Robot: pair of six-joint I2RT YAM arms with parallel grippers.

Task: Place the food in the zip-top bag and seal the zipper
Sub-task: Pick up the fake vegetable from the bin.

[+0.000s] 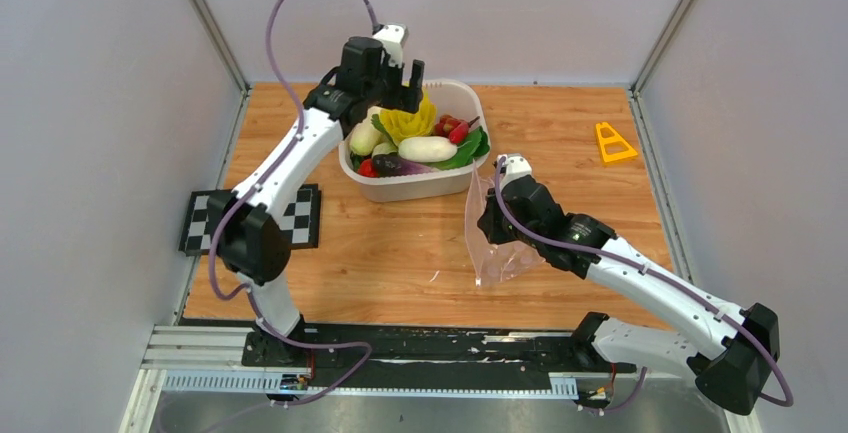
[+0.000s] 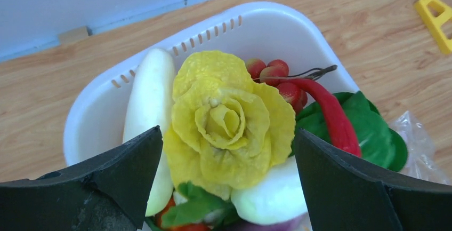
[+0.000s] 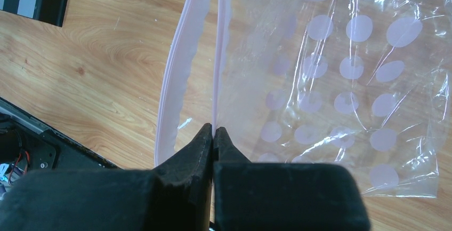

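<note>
the food (image 1: pixel 415 138) is lying heaped in the white tub (image 1: pixel 405 191), and we are seeing the left gripper (image 2: pixel 228 134) hanging over it, spread wide, one finger on either side of the yellow cabbage (image 2: pixel 226 108), with the long white radish (image 2: pixel 149 97) and a red chili (image 2: pixel 333 113) crowding it. just beside the tub, the right gripper (image 3: pixel 213 132) is pressing together on one lip of the zipper (image 3: pixel 176 76), holding the zip-top bag (image 3: pixel 341 97) with its mouth gaping. a yellow triangle (image 1: pixel 612 143) is lying well apart from the tub.
</note>
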